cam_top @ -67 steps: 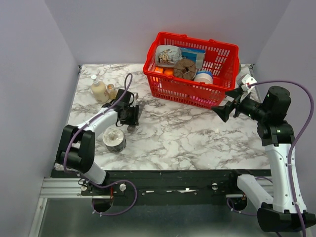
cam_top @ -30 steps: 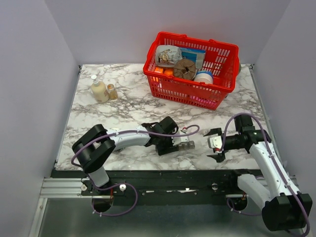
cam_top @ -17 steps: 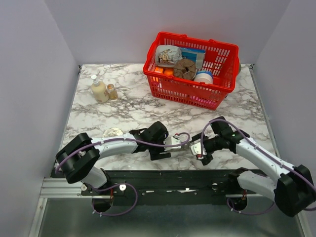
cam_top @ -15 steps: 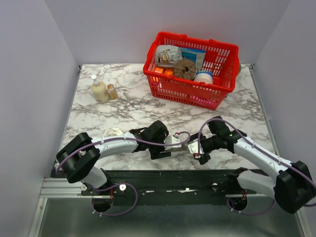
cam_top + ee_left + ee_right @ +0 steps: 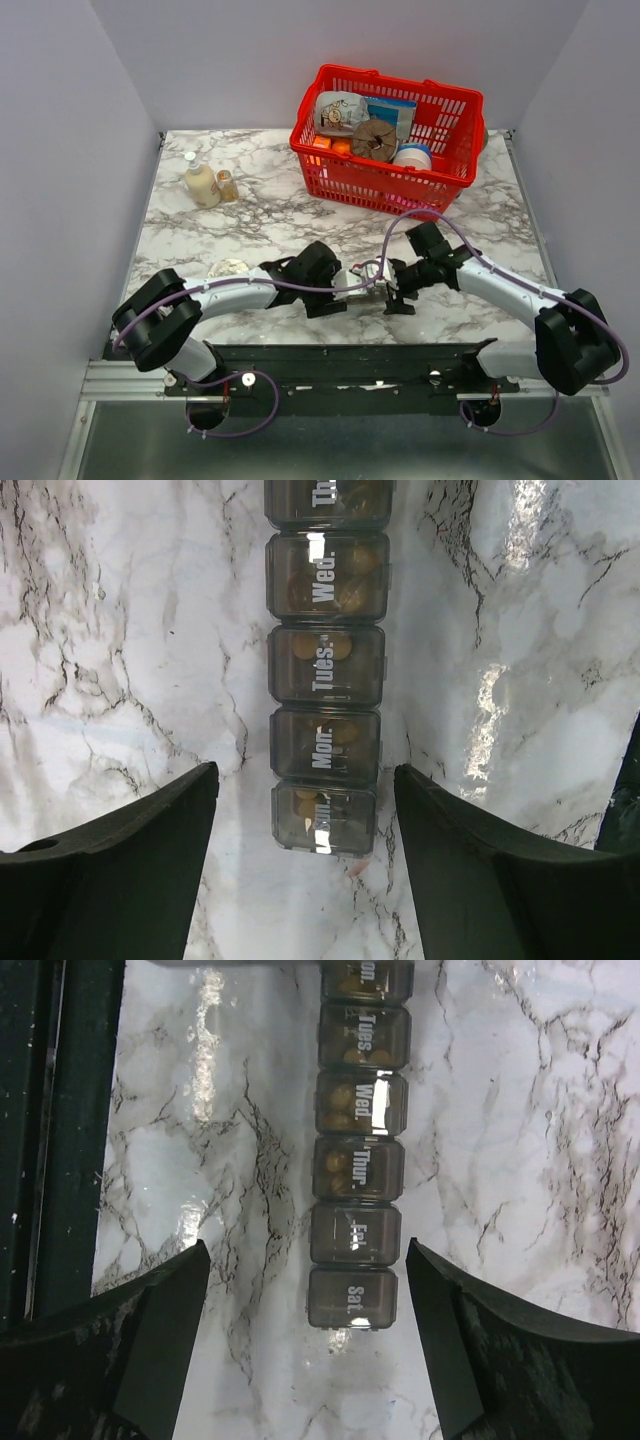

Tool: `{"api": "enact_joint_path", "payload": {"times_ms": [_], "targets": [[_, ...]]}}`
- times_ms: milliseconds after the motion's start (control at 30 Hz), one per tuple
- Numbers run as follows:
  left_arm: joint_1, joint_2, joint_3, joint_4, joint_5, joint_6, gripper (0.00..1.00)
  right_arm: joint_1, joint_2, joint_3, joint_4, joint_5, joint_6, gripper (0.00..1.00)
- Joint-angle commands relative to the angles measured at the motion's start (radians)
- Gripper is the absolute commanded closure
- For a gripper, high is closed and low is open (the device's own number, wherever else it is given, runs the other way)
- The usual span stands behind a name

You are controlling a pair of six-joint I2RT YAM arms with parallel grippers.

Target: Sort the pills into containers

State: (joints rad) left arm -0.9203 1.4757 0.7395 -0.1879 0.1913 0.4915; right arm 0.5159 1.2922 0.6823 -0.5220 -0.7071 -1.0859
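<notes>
The containers are one dark grey pill strip (image 5: pixel 362 284) lying flat near the table's front edge, lids shut. In the left wrist view the strip (image 5: pixel 325 670) shows Sun to Thu, with tan pills (image 5: pixel 338 646) inside. In the right wrist view the strip (image 5: pixel 357 1170) shows tan pills (image 5: pixel 338 1095) in Tues, Wed and Thur; Fri and Sat look empty. My left gripper (image 5: pixel 305 772) (image 5: pixel 338 290) is open and straddles the Sun end without touching it. My right gripper (image 5: pixel 308 1248) (image 5: pixel 390 292) is open and straddles the Sat end without touching it.
A red wire basket (image 5: pixel 445 125) of assorted items stands at the back. Two small bottles (image 5: pixel 201 183) stand at the back left. A round silvery tin (image 5: pixel 229 268) sits behind my left arm. The black front rail (image 5: pixel 60 1110) lies close beside the strip.
Both arms have swung in to the front centre. The left gripper brought the strip over from beside the tin; the right gripper came down from near the basket to its right end.
</notes>
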Motion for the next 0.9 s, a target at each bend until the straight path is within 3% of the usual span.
{"api": "enact_joint_path", "payload": {"times_ms": [0,333,433,600,867], "targets": [[-0.011,-0.041,-0.028,0.056,-0.003,0.036,0.22,0.003,0.036,0.019,0.056,0.040,0.066,0.15],[0.021,-0.112,-0.037,0.044,0.050,-0.040,0.17,0.038,0.024,-0.035,0.168,0.118,-0.008,0.15],[0.046,-0.127,0.006,-0.042,0.049,-0.154,0.16,0.045,0.030,-0.039,0.171,0.121,-0.040,0.16],[0.098,-0.254,-0.034,-0.051,-0.004,-0.388,0.16,0.047,0.001,-0.064,0.189,0.109,-0.062,0.16],[0.267,-0.313,-0.011,-0.062,0.143,-0.867,0.29,0.070,0.021,-0.069,0.198,0.144,-0.078,0.16]]}}
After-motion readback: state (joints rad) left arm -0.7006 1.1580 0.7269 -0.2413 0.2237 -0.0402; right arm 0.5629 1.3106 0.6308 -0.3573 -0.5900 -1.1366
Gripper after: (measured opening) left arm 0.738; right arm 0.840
